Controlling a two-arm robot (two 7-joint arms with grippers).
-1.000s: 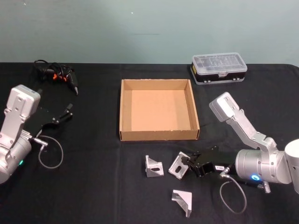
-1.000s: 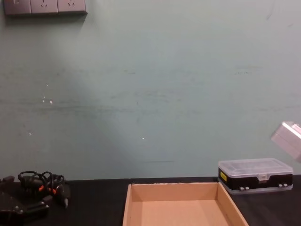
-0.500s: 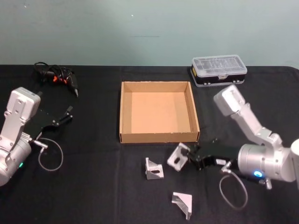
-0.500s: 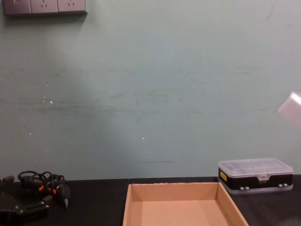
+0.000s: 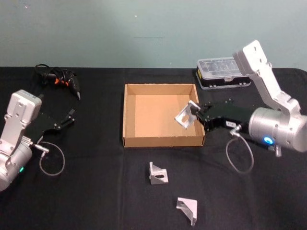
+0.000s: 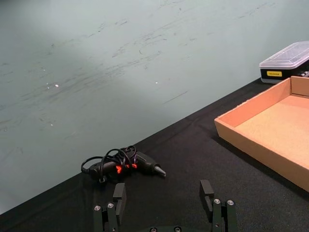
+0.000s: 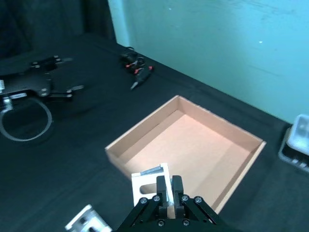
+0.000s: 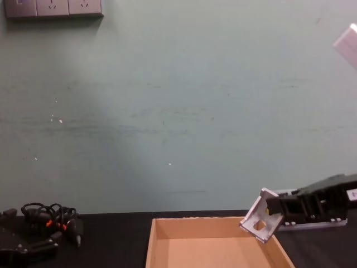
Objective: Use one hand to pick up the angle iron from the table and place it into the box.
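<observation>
The right gripper point(image 5: 199, 116) holds an angle iron point(image 5: 184, 116) in the air over the right side of the box point(image 5: 163, 139), its black fingers pinched on one edge of the piece. The angle iron is a small silver-grey metal bracket, two flat faces meeting at a right angle, with a hole cut through the broad face; it hangs tilted, one corner dipping toward the plain brown floor of the box. In the chest view the bracket point(image 8: 260, 223) sits just above the box's right wall point(image 8: 276, 245), touching neither wall nor floor. The right wrist view shows its pale face point(image 7: 149, 186) clamped between the fingertips.

The tan cardboard box stands in the middle of the black table point(image 5: 96, 191), nearer the far edge. Two more angle irons lie on the table between the box and the near edge, one point(image 5: 158, 174) close to the box's front wall, the other point(image 5: 187, 209) closer to the near edge. A clear-lidded plastic case point(image 5: 216, 72) rests by the far right corner, and a black corded tool point(image 5: 60, 79) by the far left corner.

The left gripper point(image 5: 67, 118) is parked low near the table's left edge, its fingers point(image 6: 119, 191) spread apart and holding nothing
</observation>
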